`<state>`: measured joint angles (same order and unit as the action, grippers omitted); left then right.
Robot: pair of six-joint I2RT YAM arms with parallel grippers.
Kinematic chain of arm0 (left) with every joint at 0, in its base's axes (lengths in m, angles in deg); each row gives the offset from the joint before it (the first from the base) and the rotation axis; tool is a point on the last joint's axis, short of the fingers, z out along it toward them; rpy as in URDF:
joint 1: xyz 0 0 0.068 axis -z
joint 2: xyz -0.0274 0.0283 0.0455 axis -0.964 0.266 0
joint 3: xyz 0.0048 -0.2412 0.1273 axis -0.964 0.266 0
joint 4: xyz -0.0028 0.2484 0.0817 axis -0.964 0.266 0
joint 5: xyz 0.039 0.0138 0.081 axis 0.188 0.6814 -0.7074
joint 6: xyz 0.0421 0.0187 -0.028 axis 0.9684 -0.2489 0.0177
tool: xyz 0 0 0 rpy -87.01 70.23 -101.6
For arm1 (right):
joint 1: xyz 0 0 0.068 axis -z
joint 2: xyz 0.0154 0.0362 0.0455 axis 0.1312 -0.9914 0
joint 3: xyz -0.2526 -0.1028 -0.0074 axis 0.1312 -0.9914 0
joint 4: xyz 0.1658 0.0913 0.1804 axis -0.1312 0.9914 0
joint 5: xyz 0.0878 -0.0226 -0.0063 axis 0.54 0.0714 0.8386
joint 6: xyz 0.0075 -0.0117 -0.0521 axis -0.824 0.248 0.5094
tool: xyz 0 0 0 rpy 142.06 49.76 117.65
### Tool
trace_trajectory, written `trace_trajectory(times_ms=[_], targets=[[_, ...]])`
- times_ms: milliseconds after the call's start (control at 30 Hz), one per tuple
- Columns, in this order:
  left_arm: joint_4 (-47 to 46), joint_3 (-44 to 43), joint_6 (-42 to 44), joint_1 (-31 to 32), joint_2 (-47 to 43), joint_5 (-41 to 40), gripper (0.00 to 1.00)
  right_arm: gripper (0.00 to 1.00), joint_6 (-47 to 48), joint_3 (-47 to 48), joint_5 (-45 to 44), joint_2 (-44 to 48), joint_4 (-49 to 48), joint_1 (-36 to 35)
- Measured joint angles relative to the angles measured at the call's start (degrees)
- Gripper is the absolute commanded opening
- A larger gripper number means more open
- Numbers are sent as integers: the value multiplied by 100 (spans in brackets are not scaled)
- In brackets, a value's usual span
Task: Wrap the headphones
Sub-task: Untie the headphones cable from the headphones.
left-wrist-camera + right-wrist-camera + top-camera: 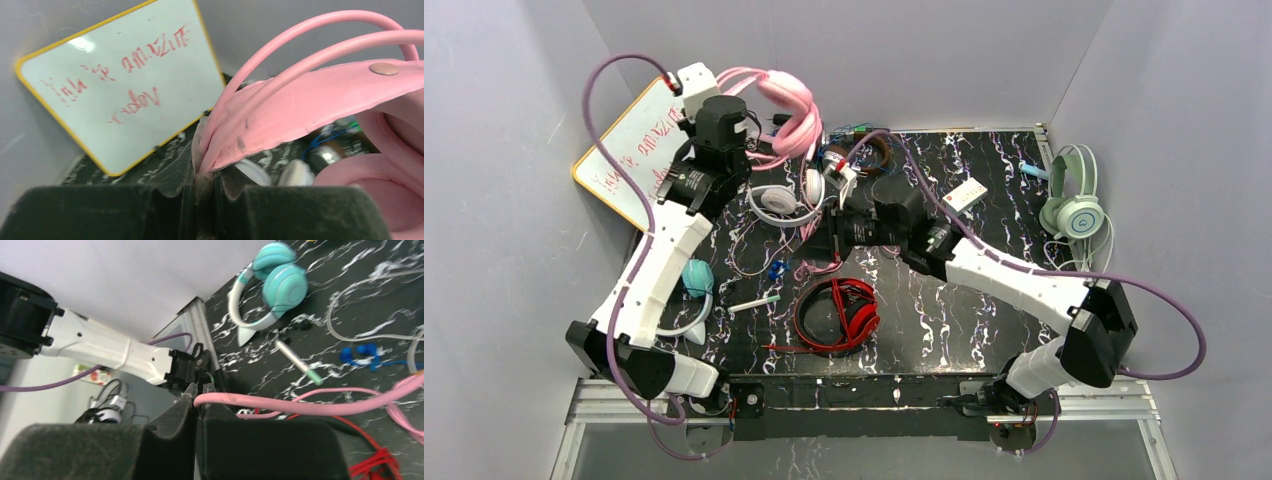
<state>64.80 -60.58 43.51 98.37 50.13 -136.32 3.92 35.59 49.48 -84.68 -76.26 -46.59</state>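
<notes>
Black marbled table (984, 300), grey walls, loose cords everywhere. Near: red headphones (839, 315) lie flat. Mid: right claw (198, 390) clenched on pink cord (300, 405). Far: left claw (202, 170) clenched on band edge of pink headphones (310, 100), held up beside whiteboard (115, 85). Risk: cord crosses other leads; a pull may snag white headphones (776, 200), or thin cord slips free.

Soft, even overhead light keeps the top view bright and sharp, with faint shadows under the arms; glare marks the whiteboard (80, 44); the pink headphones (320, 100) blur near the lens; the right gripper (199, 405) is a dark, unfocused mass; the pink cord (300, 405) and teal headphones (280, 282) look slightly soft.
</notes>
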Motion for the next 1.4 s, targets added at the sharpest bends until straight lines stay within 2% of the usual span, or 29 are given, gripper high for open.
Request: trace_trajectory(times_ms=[133,233,367,500,700,833,1000,1233,1400], targets=[[20,374,935,-2,70,-227,0,1,557,988,-393,-13,1204,0],[83,682,1285,0,68,-249,0,1,953,1961,-667,-175,2096,0],[275,1023,1091,0,59,-197,0,1,1307,2927,-876,-505,2870,0],[1014,772,529,-24,127,162,0,1,1480,3018,-1043,-588,3381,2],[2006,-802,-647,-409,863,1220,0,1,1572,2448,-1062,-525,3554,9],[2208,-1084,-1475,-793,1032,2297,0,1,1563,2063,-1073,-483,3683,9],[2039,-708,-2358,-1091,942,3696,0,1,1506,1478,-1198,-369,3578,9],[1080,629,-3978,-1163,570,5796,0,1,1075,-586,-1364,439,2253,11],[483,883,-4835,-1158,516,6422,0,1,758,-1281,-1248,538,1095,11]])
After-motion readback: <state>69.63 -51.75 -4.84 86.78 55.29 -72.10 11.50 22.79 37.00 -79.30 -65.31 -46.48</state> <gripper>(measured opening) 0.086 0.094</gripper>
